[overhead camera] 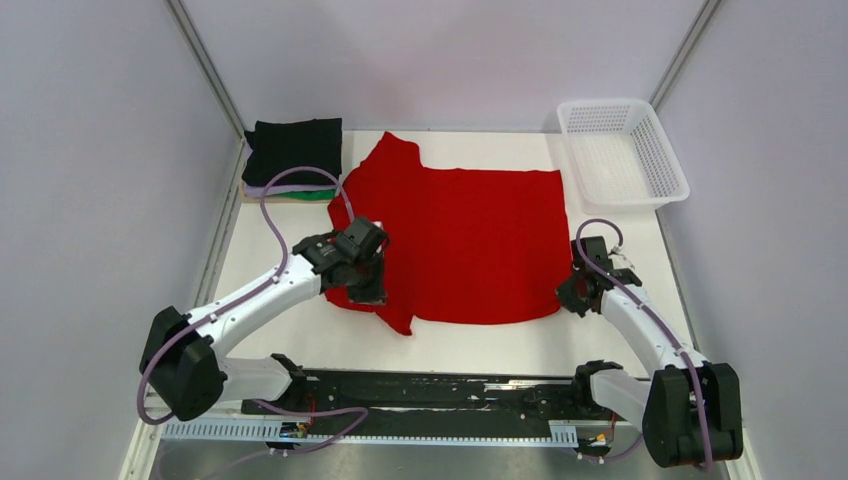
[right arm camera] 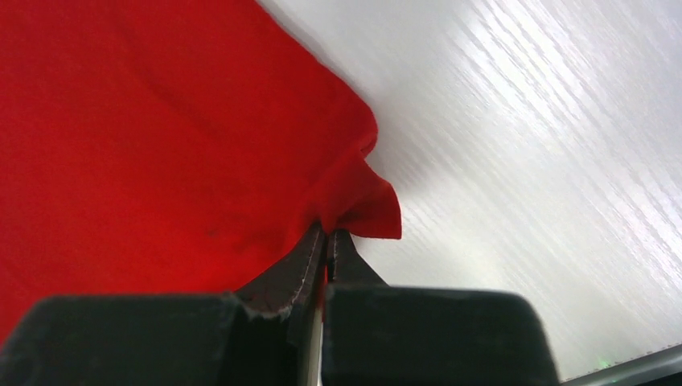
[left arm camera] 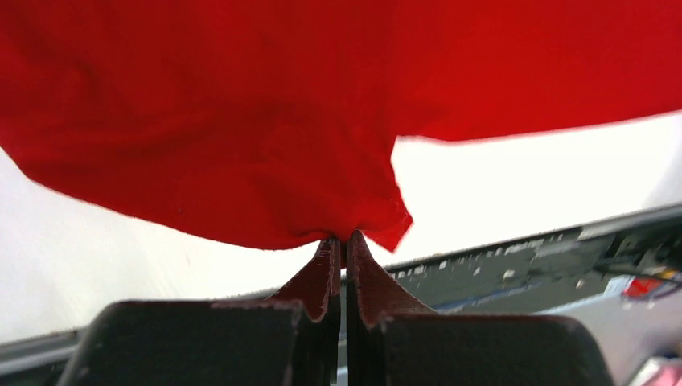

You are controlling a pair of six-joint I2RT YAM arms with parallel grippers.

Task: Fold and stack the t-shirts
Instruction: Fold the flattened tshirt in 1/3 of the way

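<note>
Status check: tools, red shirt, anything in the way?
Left tool shut on red shirt, near-left edge. Right tool shut on its near-right corner. Nothing else on the shirt.

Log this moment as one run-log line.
left hand: shut on red t-shirt, near-left edge | right hand: shut on its near-right corner | folded stack: far left | basket: far right

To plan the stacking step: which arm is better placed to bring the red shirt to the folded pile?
Probably left. The folded pile lies at the far left, nearer the left gripper; the right gripper pinches the red shirt at its opposite edge.
</note>
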